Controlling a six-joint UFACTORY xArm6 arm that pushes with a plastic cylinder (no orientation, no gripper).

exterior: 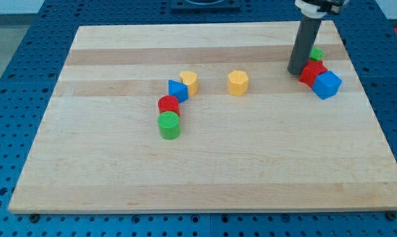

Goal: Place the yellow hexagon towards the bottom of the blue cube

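The yellow hexagon [238, 83] lies near the middle of the wooden board [205, 171]. The blue cube [327, 85] sits at the view's right, touching a red block [312, 72] on its upper left. My tip [296, 71] stands just left of the red block, close to it or touching it, and about 90 px right of the yellow hexagon. A small green block [316, 53] shows just right of the rod, above the red block.
Left of centre is a cluster: a second yellow block [189, 81], a blue triangular block [178, 89], a red cylinder [168, 104] and a green cylinder [169, 125] in a curved row. The board's right edge is close to the blue cube.
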